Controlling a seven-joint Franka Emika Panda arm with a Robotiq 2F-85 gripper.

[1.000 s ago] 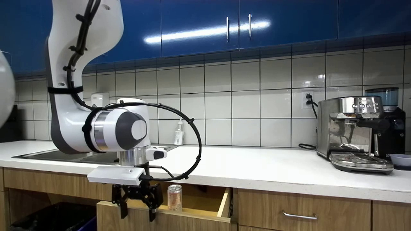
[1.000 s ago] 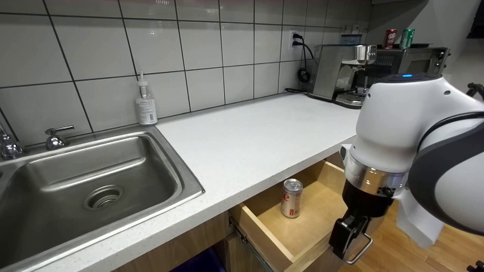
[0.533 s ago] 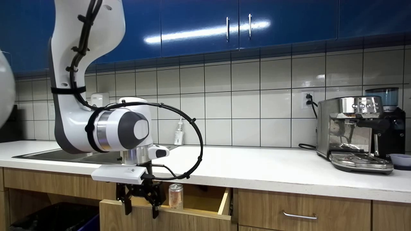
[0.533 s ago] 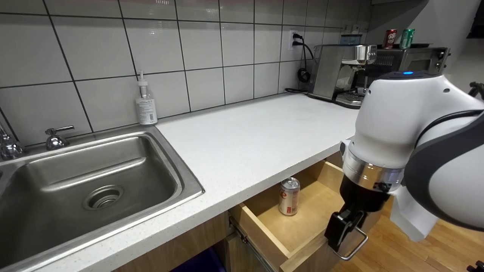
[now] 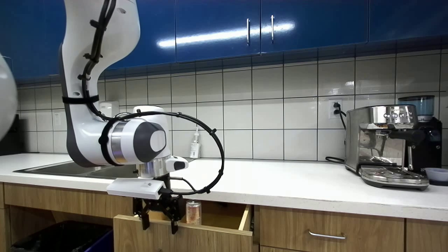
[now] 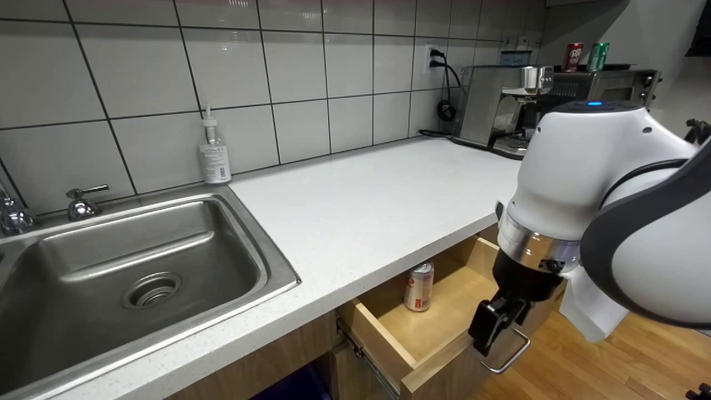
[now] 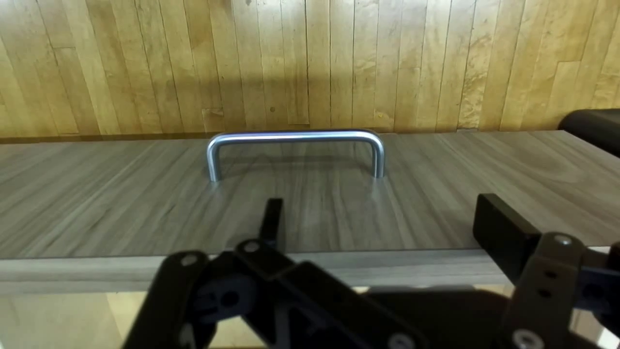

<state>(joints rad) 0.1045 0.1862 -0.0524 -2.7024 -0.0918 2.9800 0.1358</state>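
A wooden drawer [image 6: 433, 328] stands open beneath a white worktop [image 6: 377, 194], reaching out past its edge. The robot's hand [image 5: 160, 227] points down at the top rim of the drawer's front panel [image 5: 210, 239], fingers [image 5: 174, 227] spread wide; whether they touch the wood cannot be told. In the wrist view, floorboards [image 7: 290, 68] stretch beyond the panel. Inside, a can [image 6: 419, 286] stands upright, with room between it and the panel. The drawer points outward, its long panel parallel to the worktop's edge, as is its handle [image 7: 295, 136].

silver-topped soda can [image 6: 419, 288]: I'm reading red "e" | red soda can [image 6: 572, 58]: apparently showing "Dr" | pump bottle [image 6: 215, 160]: print is looking blurred
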